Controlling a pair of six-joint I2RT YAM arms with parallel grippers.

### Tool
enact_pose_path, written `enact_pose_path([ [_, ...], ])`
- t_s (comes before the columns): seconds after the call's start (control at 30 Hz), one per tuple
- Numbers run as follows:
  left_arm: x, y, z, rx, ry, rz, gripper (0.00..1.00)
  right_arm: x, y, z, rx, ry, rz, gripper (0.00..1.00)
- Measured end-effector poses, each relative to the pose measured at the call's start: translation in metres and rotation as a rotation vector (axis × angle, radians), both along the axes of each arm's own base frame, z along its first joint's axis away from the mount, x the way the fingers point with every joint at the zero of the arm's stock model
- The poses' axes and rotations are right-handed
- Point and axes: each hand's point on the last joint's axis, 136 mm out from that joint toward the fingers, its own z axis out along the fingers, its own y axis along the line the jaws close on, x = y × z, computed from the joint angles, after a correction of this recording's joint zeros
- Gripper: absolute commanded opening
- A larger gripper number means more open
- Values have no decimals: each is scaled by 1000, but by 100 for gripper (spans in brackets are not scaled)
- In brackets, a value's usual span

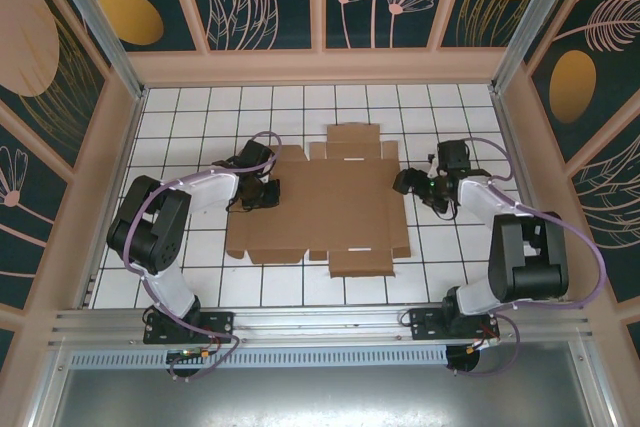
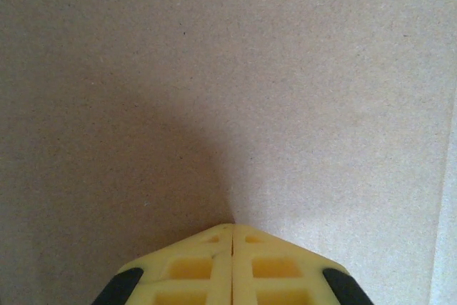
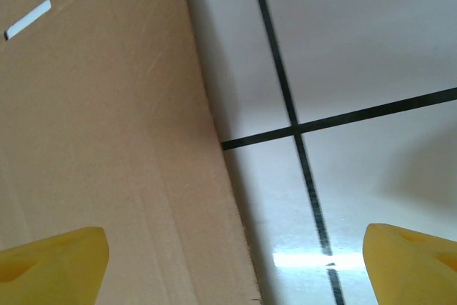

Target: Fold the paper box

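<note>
Paper box (image 1: 340, 209): lying flat and unfolded at frame centre on the gridded bench (image 1: 190, 247). Left gripper (image 1: 268, 190): hanging over its left edge, fingers pressed together. Right gripper (image 1: 408, 182): sitting at its right edge, standing spread wide.

My white tabletop (image 1: 180, 117), gridded with black lines, sits walled by dark teal panels (image 1: 270, 7) with pink plant drawings.
</note>
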Motion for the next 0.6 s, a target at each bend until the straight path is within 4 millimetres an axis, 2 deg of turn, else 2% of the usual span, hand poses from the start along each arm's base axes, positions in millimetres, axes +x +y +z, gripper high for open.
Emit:
enact_pose_path([
  [0.23,-1,0,-1,-39,-7,9,4,-12,12,-20,79,63,22,89],
  [0.47,-1,-2,-2,-90,-16,19,3,-11,14,-21,89,73,24,85],
  [0.6,0,-4,-1,-105,-24,16,3,-14,24,-19,97,71,59,82],
])
